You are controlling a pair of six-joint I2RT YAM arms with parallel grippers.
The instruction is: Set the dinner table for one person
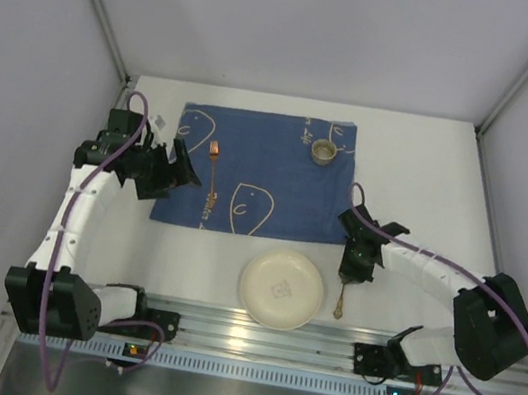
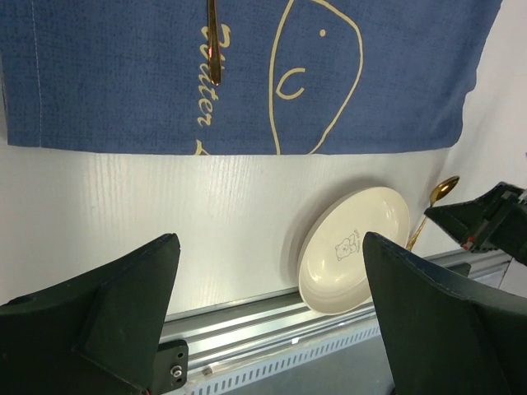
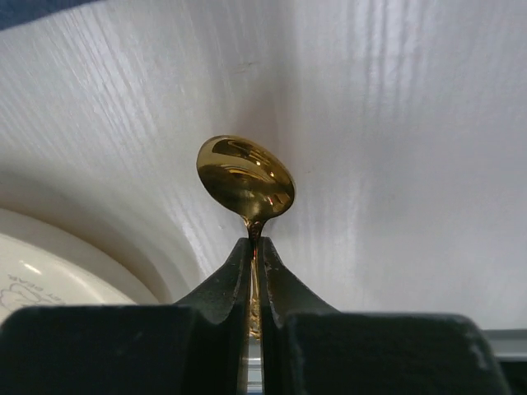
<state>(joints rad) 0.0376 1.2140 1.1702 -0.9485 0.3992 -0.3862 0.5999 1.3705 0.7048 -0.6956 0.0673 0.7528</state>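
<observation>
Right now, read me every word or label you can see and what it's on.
"Butter", probably: gold script on the cloth.
"BEAR", seemingly: tiny print on the plate; rest unreadable.
Script by the cup: too small to read.

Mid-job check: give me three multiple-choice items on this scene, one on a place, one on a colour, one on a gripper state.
1. The plate lies on the dinner table at its: A far left corner; B near edge, middle; C far right corner.
2. The spoon is: A silver; B gold; C black.
3. The right gripper is: A open; B shut on nothing; C shut on the spoon.
Answers: B, the top view shows it centred at the near edge; B, its bowl shines gold; C, it pinches the handle.
</observation>
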